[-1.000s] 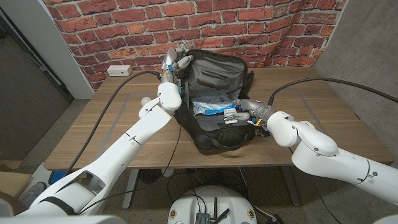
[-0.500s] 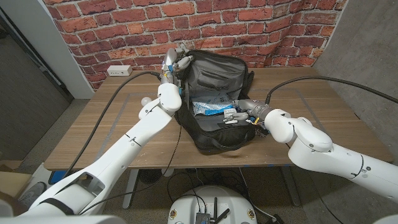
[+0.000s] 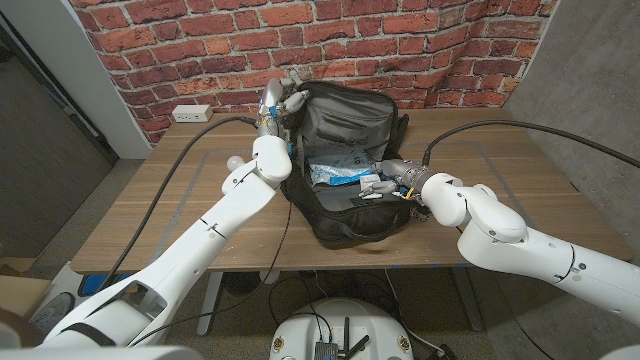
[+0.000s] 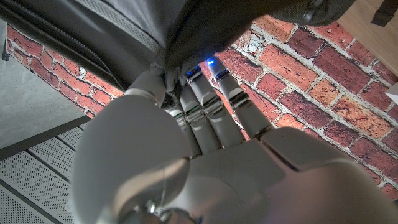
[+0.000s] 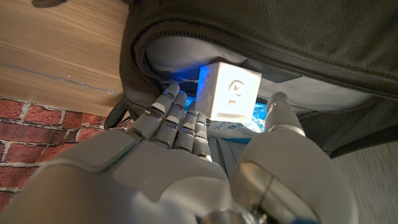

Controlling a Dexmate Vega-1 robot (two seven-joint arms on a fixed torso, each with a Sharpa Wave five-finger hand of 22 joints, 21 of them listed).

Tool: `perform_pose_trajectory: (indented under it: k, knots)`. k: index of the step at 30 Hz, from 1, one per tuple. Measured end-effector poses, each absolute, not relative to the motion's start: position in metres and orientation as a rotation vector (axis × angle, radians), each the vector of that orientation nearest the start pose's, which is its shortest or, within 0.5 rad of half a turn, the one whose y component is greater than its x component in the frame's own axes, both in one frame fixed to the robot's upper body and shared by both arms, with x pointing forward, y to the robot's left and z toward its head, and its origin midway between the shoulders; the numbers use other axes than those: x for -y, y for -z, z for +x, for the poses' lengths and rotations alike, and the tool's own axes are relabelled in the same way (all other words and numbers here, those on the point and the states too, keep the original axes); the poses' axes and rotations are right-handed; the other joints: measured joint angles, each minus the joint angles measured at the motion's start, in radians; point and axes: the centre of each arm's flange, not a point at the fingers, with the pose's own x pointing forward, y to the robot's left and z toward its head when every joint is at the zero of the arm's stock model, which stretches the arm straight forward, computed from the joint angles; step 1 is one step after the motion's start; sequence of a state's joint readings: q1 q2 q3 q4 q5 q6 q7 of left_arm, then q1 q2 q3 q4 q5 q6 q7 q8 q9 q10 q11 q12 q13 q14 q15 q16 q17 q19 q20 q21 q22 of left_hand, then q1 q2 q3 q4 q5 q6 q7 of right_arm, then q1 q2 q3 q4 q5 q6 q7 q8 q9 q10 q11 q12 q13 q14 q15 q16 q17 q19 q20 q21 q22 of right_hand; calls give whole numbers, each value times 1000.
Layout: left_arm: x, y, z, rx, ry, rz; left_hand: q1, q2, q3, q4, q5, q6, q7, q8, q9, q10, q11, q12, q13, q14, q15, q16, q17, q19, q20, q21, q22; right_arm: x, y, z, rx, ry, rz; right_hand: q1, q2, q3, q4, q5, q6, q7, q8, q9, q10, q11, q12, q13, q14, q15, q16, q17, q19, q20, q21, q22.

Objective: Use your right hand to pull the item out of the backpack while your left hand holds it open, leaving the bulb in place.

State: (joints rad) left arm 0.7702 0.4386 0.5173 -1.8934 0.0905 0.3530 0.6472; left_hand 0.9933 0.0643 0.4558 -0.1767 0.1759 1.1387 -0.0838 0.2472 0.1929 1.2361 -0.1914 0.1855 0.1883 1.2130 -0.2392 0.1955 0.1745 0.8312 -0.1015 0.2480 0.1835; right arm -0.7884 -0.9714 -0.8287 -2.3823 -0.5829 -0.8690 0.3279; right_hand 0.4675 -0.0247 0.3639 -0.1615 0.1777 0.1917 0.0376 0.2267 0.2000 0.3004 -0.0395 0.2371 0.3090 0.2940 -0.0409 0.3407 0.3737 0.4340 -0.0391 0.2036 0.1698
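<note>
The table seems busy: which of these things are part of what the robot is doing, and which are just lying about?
Part of the job:
- black fabric backpack, standing open
- small white box in its mouth
- left hand, gripping the backpack's rim
- right hand, reaching into the opening at the box

Just lying about:
- white power strip on the wooden table
- red brick wall behind

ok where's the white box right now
In the head view the white box sits inside the open backpack, toward its right side, by the right hand's open fingers, on a blue-white packet.
</note>
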Motion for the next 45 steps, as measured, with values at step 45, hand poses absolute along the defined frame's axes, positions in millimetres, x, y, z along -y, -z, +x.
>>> perform_pose_trajectory:
  k: [45]
  knots:
    - [-172, -102, 549, 833, -384, 420, 5, -1, 0, 0, 1, 2, 2, -4, 1, 0, 0, 2, 1, 0, 0, -8, 0, 0, 0, -4, 0, 159, 10, 492, 452, -49, -1491, 144, 18, -27, -2, 0, 386, -72, 183, 30, 442, -73, 286, 189, 314, -17, 159, 97, 203, -21, 35, 10]
